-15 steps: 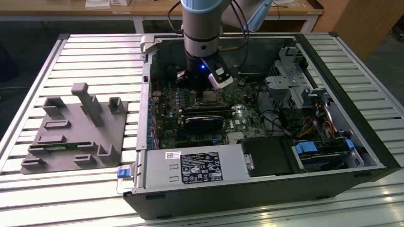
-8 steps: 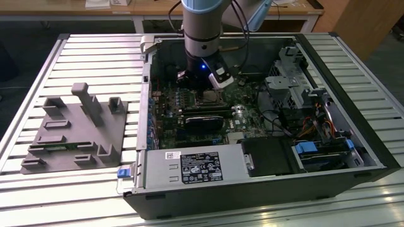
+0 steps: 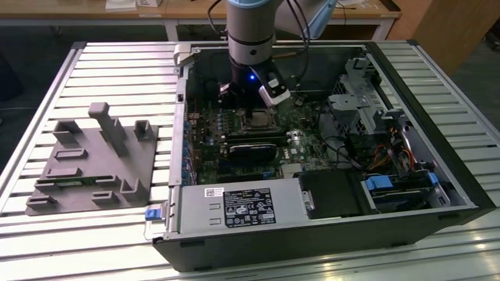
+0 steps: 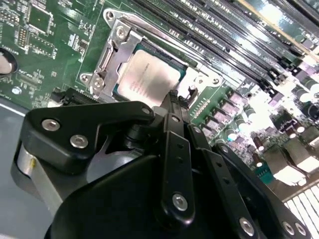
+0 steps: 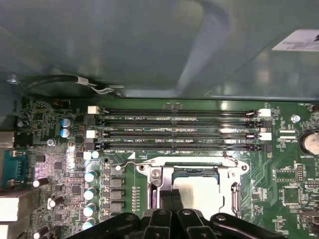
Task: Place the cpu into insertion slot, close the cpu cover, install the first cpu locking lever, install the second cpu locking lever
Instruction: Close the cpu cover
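Observation:
The cpu (image 4: 148, 78) lies flat in the insertion slot (image 3: 258, 120), its dull silver top facing up; it also shows in the first wrist view (image 5: 202, 191). The cpu cover (image 4: 130, 42) is down around it as a silver frame, its far edge (image 5: 194, 163) beside the memory slots. A thin wire locking lever (image 5: 234, 196) runs along one side of the socket. My gripper (image 4: 172, 97) stands just above the socket's edge, and its black fingers (image 5: 172, 196) are pressed together with nothing seen between them. In the exterior view the gripper (image 3: 254, 108) hangs inside the open computer case.
Long black memory slots (image 5: 174, 132) run beside the socket. A black card (image 3: 254, 149) lies on its near side in the exterior view, with the power supply (image 3: 234, 208) and drive bays (image 3: 399, 187) along the case edges. A grey fixture (image 3: 93, 158) sits on the table at the exterior view's left.

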You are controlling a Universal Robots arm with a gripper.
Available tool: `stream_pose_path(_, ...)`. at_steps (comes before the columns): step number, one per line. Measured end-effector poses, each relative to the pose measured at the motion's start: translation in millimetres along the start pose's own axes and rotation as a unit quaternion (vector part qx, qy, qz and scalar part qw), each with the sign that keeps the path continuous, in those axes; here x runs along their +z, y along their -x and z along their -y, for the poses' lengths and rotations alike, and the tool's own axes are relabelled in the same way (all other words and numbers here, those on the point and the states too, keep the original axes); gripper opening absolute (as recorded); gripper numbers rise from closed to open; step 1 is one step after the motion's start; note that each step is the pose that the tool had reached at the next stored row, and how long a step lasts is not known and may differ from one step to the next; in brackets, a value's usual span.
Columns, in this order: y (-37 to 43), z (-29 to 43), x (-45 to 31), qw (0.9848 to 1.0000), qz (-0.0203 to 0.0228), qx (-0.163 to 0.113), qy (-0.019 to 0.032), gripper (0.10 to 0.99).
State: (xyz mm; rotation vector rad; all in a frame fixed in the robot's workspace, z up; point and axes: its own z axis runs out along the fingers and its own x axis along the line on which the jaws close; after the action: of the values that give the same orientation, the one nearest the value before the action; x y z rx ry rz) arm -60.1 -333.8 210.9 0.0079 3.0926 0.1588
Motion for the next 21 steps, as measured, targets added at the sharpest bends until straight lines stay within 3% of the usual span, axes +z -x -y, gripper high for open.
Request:
stream_pose_path(5,1.7,0.0,0.0,1.0000,-0.0001,0.000,0.0000,0.106)
stream_pose_path(12,23.9,-0.1,1.0,1.0000,-0.0017,0.000,0.0000,0.106)
stream_pose_path(15,26.3,0.0,1.0,1.0000,-0.0021,0.000,0.0000,0.106)
stream_pose_path(21,26.8,-1.4,-11.6,1.0000,-0.0021,0.000,-0.0001,0.106)
